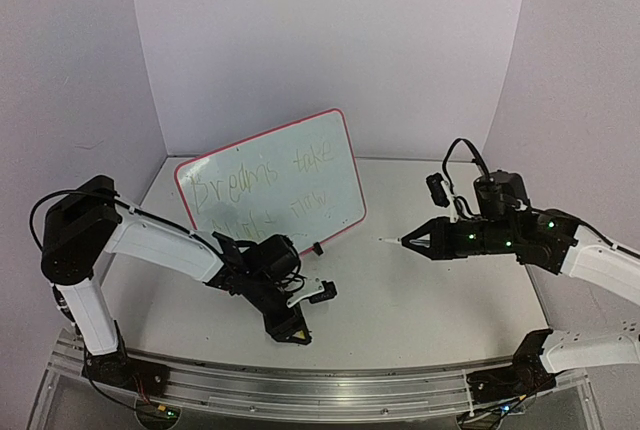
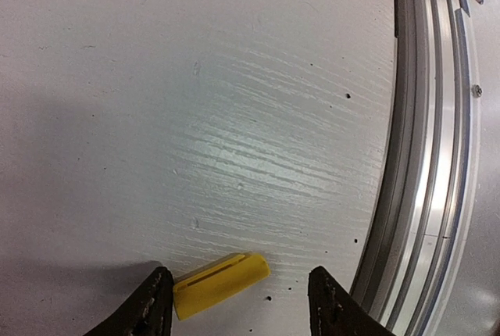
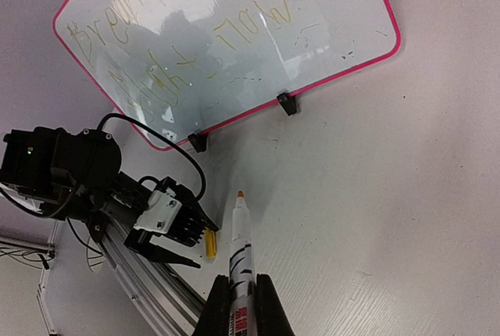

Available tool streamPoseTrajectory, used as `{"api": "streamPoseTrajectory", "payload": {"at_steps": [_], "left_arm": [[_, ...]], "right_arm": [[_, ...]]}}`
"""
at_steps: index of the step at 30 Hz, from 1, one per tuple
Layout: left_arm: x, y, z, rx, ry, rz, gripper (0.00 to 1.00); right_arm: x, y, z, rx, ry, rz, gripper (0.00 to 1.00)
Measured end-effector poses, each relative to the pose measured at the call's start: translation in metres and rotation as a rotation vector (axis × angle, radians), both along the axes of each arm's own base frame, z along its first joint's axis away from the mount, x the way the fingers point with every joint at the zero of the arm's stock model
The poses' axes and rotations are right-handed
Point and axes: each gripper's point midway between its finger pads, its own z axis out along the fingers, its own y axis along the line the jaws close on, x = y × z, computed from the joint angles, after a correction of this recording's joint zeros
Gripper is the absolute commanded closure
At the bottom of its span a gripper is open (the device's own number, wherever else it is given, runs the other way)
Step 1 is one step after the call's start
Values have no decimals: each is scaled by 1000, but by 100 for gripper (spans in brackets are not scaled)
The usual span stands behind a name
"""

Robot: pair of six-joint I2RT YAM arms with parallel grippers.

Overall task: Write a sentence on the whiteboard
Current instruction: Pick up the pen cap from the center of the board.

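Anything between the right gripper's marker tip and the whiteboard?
Nothing: bare white tabletop separates the orange-tipped marker in the right gripper from the glossy pink-bordered whiteboard, per the right wrist view.

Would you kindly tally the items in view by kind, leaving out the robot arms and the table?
Whiteboard: 1
Marker: 1
Yellow cap: 1
Total: 3
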Motion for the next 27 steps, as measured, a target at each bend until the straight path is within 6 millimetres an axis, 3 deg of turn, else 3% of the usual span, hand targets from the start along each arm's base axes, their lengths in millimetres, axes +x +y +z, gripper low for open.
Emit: {"api": "streamPoseTrajectory", "payload": {"at_steps": [15, 27], "left_arm": [[-26, 13, -3, 38, -32, 24, 52], [-28, 13, -5, 59, -94, 26, 59]], "right_arm": [[0, -1, -2, -7, 1, -5, 100], [2, -2, -2, -12, -3, -14, 100]]}}
